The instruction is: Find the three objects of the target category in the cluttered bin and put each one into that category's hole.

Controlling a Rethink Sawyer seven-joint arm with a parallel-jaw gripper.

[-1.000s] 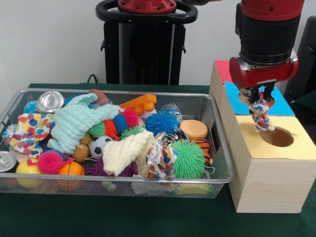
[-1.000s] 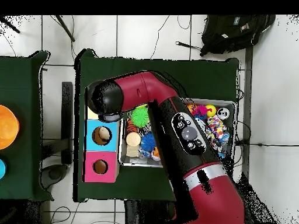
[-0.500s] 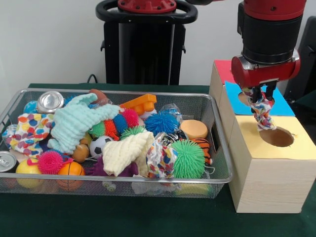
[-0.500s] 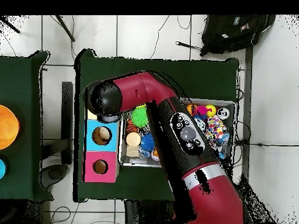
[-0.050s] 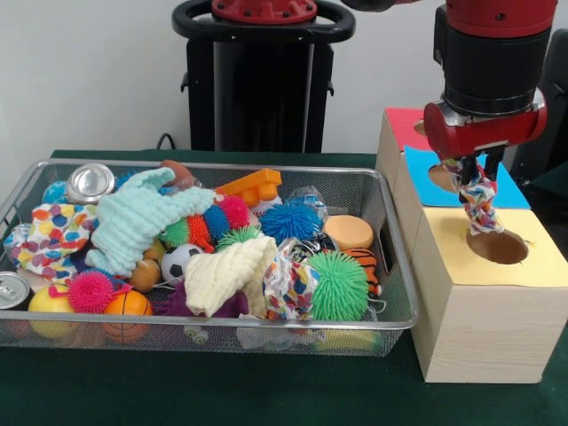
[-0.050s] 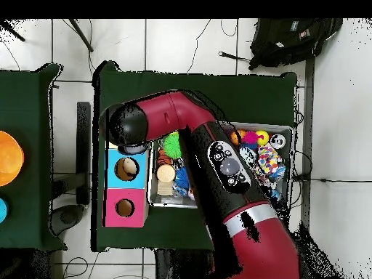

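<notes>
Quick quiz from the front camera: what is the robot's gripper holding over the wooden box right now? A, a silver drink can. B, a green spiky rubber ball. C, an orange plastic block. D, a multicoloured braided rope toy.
D: the gripper is shut on the multicoloured braided rope toy, which hangs just above the round hole in the yellow-topped section of the wooden box.

Front view: a close, raised camera looking down at an angle, facing the wire bin and the wooden box with coloured tops. Overhead view: a high camera looking straight down over the whole green table and surrounding floor. Both views share the bin, the box and the red arm.
</notes>
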